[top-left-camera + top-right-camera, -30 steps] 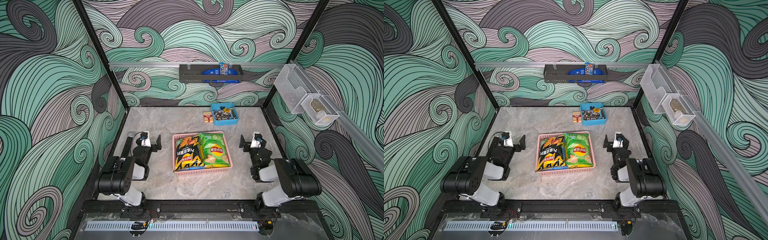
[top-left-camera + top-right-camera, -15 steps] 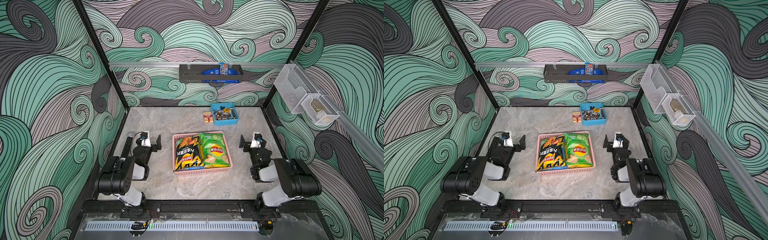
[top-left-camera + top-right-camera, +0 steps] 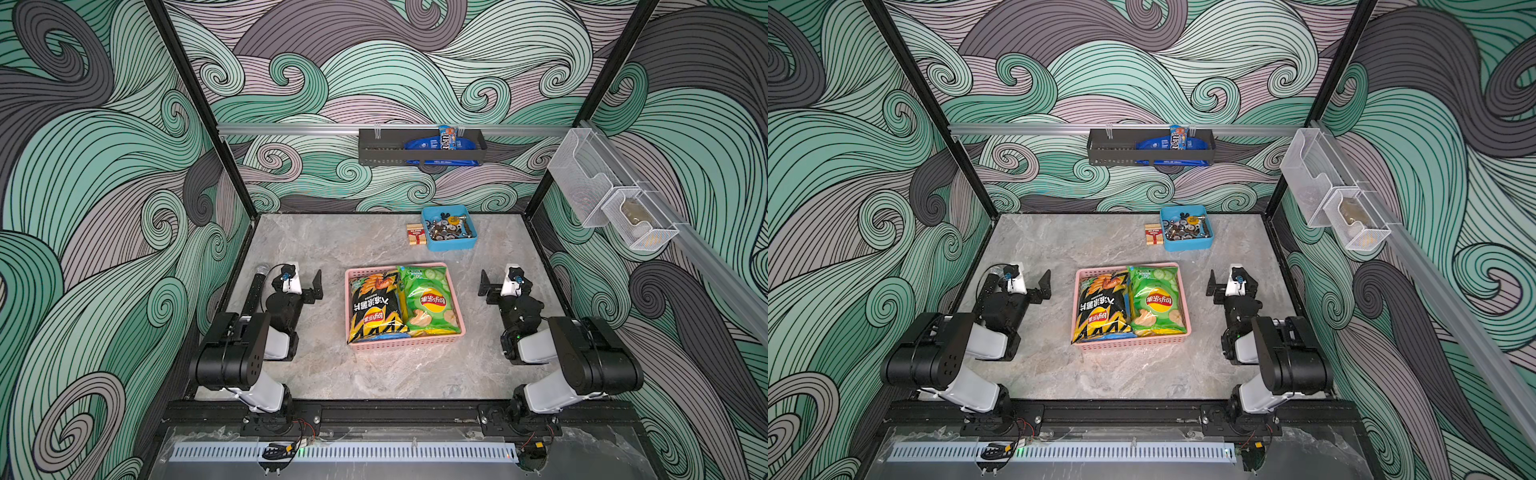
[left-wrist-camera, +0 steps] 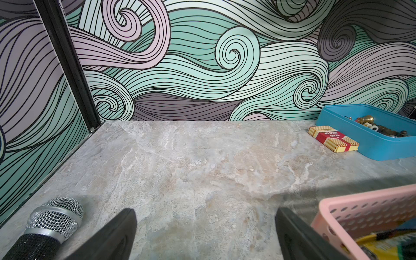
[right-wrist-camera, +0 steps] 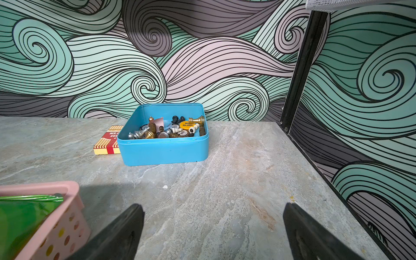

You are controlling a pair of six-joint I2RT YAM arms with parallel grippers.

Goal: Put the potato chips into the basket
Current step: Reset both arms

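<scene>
The pink basket (image 3: 407, 341) stands mid-table in both top views. A black-and-yellow bag of potato chips (image 3: 376, 307) and a green one (image 3: 428, 301) lie side by side in it, on top; a blue edge (image 3: 376, 337) shows under the black bag. My left gripper (image 3: 298, 277) rests open to the left of the basket, apart from it. To the basket's right, also apart from it, my right gripper (image 3: 505, 277) rests open. Bare table shows between the fingers in the left wrist view (image 4: 205, 211) and the right wrist view (image 5: 213, 206). The basket's corner (image 4: 360, 202) (image 5: 40, 186) lies beside each gripper.
A blue tub (image 3: 451, 246) of small pieces and a red-and-cream box (image 3: 416, 234) sit at the back. A microphone (image 3: 254, 291) lies along the left wall by my left gripper. A dark rack (image 3: 382, 149) hangs on the back wall, clear bins (image 3: 602, 195) on the right wall.
</scene>
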